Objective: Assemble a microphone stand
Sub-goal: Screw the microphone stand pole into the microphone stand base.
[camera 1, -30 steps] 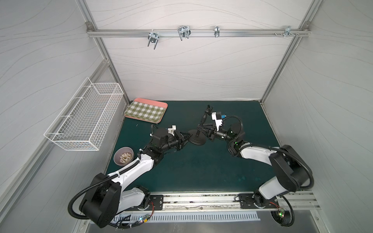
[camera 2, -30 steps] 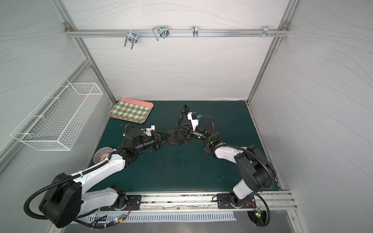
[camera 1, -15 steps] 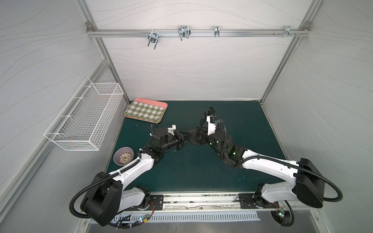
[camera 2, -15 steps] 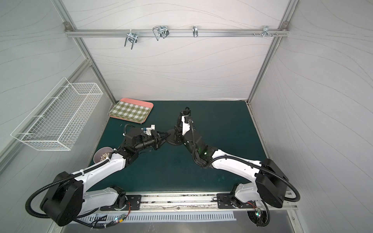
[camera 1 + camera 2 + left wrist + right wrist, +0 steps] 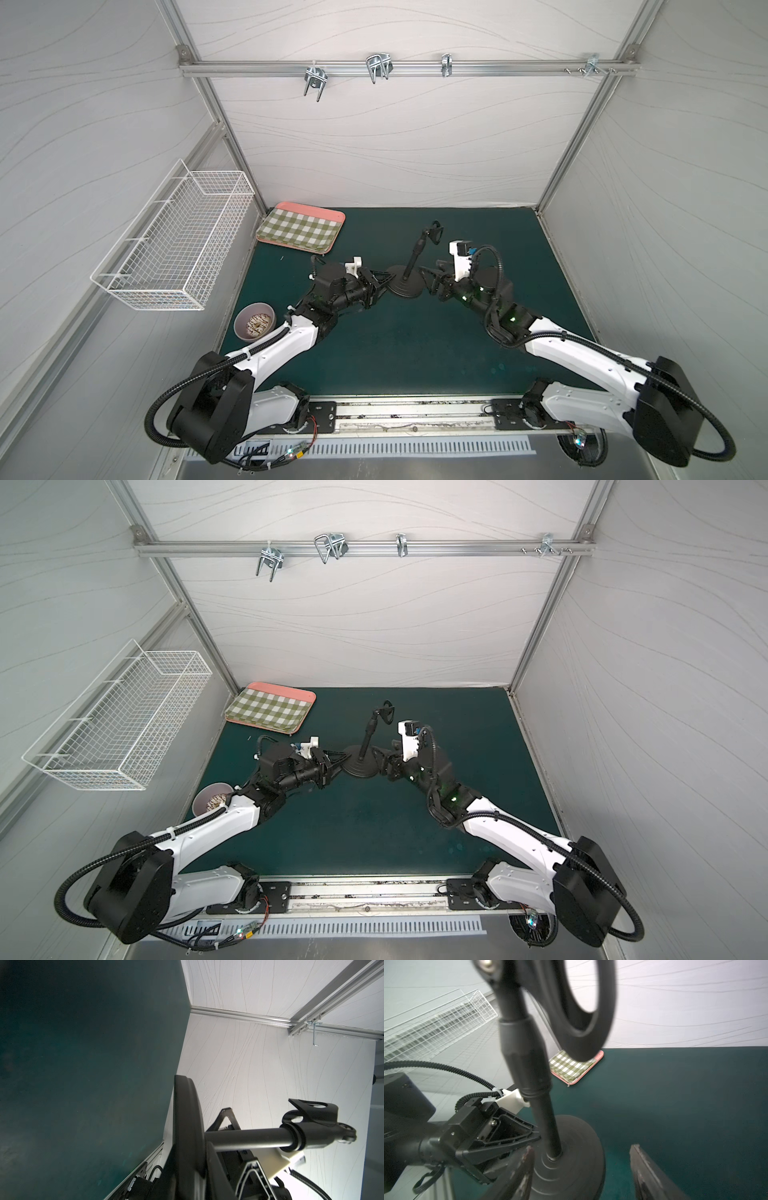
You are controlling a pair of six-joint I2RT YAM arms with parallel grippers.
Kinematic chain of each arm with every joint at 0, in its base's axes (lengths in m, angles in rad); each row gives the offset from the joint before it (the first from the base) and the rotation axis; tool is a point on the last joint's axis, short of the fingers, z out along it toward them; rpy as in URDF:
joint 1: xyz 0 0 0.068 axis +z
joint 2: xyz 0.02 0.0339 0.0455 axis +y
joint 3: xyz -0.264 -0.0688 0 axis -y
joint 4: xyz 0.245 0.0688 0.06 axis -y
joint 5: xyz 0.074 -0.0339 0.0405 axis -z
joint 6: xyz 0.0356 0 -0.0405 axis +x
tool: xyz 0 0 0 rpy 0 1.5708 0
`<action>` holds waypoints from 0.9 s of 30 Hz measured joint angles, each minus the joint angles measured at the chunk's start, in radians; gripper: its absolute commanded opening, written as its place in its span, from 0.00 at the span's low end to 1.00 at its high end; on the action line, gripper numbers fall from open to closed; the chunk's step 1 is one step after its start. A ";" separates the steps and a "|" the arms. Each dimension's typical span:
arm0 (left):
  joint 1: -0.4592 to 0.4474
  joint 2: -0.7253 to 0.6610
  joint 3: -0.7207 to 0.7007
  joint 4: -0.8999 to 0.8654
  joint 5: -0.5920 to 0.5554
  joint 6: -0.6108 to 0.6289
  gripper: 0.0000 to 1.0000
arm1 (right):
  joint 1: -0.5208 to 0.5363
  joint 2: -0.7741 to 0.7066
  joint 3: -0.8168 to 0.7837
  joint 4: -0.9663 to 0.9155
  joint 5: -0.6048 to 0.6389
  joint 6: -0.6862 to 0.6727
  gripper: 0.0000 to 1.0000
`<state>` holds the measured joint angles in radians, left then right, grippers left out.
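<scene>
The microphone stand is in one piece in both top views: the round black base lies on the green mat, and the thin rod rises from its centre to the U-shaped clip. My left gripper is shut on the base's left rim. My right gripper is open, close to the right of the base, holding nothing. Rod and clip stand close before its camera.
A checked tray lies at the back left of the mat. A bowl sits at the left edge near my left arm. A white wire basket hangs on the left wall. Metal hooks hang from the rail on the back wall.
My right gripper has opened, let go of the stand and drawn back to the right of the base. My left gripper has stayed shut on the base's rim.
</scene>
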<state>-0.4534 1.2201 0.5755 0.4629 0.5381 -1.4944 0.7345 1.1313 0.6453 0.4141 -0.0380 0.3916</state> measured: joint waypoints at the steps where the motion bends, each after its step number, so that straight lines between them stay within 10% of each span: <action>1: 0.000 0.000 0.000 0.000 0.000 0.000 0.00 | -0.036 0.010 -0.008 0.019 -0.073 -0.002 0.73; 11: 0.001 0.000 0.000 -0.001 0.000 0.002 0.00 | -0.160 0.255 0.061 0.286 -0.616 0.009 0.62; 27: 0.001 -0.013 0.000 -0.015 -0.002 -0.010 0.00 | -0.138 0.415 0.139 0.533 -0.651 0.093 0.18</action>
<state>-0.4522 1.2076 0.5755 0.4480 0.5362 -1.5047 0.5968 1.5463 0.7841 0.9474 -0.6891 0.4843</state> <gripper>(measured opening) 0.182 0.202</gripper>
